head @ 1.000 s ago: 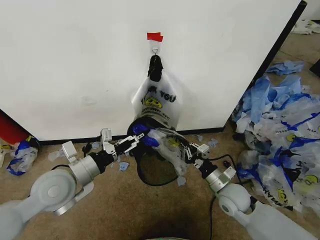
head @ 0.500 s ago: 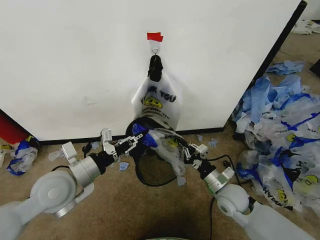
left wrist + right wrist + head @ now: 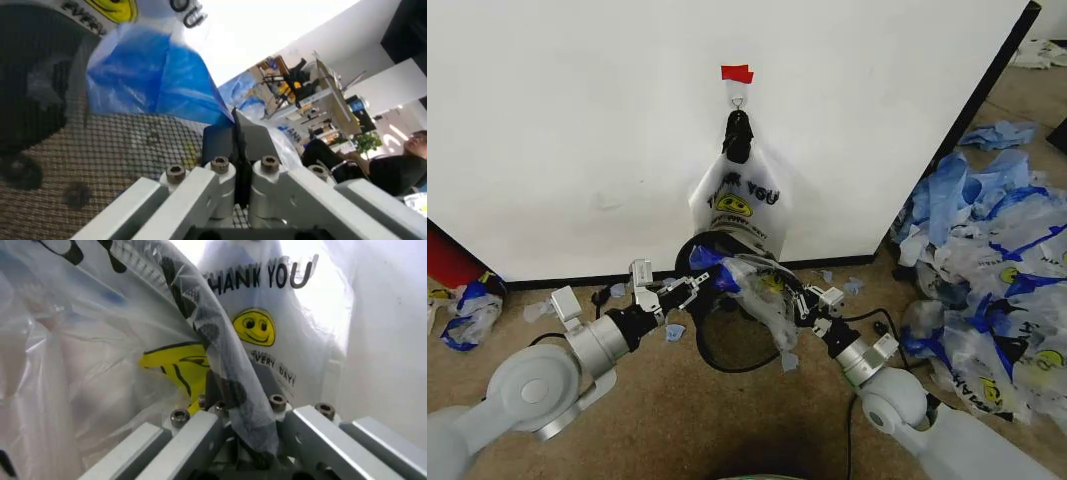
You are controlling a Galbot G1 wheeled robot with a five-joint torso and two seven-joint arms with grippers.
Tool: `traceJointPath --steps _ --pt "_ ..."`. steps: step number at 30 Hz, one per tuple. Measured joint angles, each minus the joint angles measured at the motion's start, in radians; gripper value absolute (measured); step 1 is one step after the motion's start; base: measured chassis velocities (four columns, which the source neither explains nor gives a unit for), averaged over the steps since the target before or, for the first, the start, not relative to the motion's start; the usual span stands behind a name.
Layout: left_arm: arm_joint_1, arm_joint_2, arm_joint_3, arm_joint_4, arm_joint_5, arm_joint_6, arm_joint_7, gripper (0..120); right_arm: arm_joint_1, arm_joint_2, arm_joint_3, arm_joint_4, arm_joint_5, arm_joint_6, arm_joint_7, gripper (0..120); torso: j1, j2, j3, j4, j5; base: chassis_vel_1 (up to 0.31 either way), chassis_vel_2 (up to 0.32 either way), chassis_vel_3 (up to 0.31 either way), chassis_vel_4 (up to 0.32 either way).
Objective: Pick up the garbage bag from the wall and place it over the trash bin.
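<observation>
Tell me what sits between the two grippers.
In the head view, the trash bin and the garbage bag held above it lie between the left gripper and the right gripper, each shut on bag plastic.

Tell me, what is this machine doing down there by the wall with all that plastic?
The robot is fitting a thin see-through plastic bag with blue patches over a small round black wire-mesh bin at the foot of the white wall. Its left gripper and right gripper each pinch a side of the bag at the rim. Another smiley-print bag hangs on the wall hook above.
</observation>
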Motion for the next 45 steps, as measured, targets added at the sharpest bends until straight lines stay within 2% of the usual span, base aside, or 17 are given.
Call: traceJointPath --steps 4,10,13,24,31,45 --pt "0.002 0.003 -0.005 0.004 0.006 -0.01 -0.008 0 -0.005 0.0 0.007 -0.002 0.01 0.008 -0.006 0 0.0 0.0 0.0 0.0001 0.0001 0.0 0.0 0.0 0.0" --pt "0.007 0.006 -0.011 0.018 0.014 -0.027 -0.018 0 -0.012 -0.004 0.028 0.019 0.1 0.005 -0.009 0 0.0 0.0 0.0 0.0001 0.0002 0.0 0.0 0.0 0.0" --pt "0.011 0.004 -0.012 0.025 0.022 -0.038 -0.024 0 -0.013 -0.022 0.042 0.028 0.162 -0.001 -0.007 0 0.0 0.0 0.0 0.0 0.0001 0.0 0.0 0.0 0.0" --pt "0.021 -0.011 -0.011 0.057 0.046 -0.064 -0.041 0 -0.007 -0.056 0.061 0.033 0.238 -0.007 -0.012 0 0.0 0.0 0.0 0.0 0.0002 0.0 0.0 0.0 0.0" --pt "0.018 -0.024 0.001 0.123 0.068 -0.07 -0.032 0 -0.01 -0.084 0.069 0.052 0.332 -0.006 -0.06 0 0.0 0.0 0.0 0.0001 0.0 0.0 0.0 0.0 0.0" --pt "0.011 -0.069 0.023 0.166 0.108 -0.074 -0.028 0 -0.002 -0.105 0.073 0.086 0.372 -0.019 -0.06 0 0.0 0.0 0.0 0.0 0.0 0.0 0.0 0.0 0.0"
